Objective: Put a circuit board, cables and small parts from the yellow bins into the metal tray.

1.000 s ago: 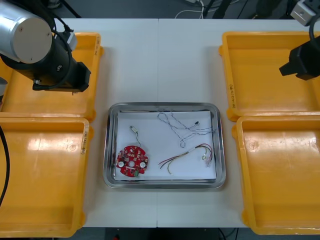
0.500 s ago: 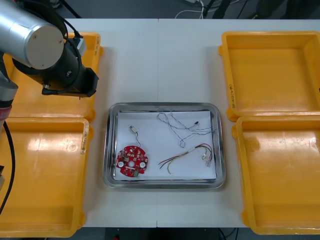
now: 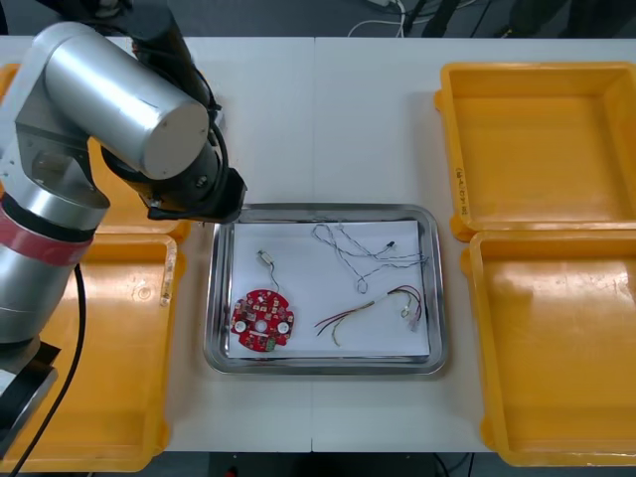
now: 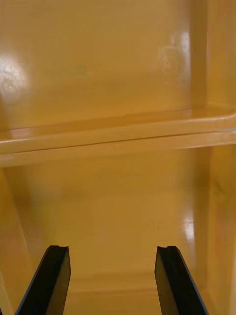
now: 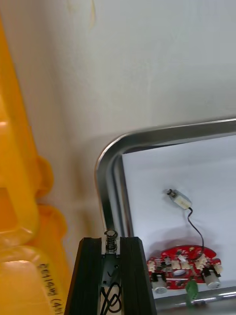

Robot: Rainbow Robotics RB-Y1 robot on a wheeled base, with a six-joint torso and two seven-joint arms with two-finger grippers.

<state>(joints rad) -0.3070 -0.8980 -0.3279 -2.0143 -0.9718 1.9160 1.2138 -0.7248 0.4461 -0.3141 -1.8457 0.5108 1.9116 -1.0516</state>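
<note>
My left gripper (image 5: 111, 244) has its jaws closed on a small metal part (image 5: 111, 235), right at the metal tray's (image 3: 211, 328) far-left corner. My right gripper (image 4: 112, 275) hangs with jaws open over a yellow bin (image 4: 118, 197). In the tray lie a red circuit board (image 3: 263, 320) and, farther off, a twisted blue and white cable (image 3: 350, 250).

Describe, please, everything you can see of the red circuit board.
The circuit board is a round red disc with a central hole, silvery round components either side and a small green part at its edge. It lies flat on the white inside of the metal tray, in its near left corner; a thin black cable reaches its rim.
</note>
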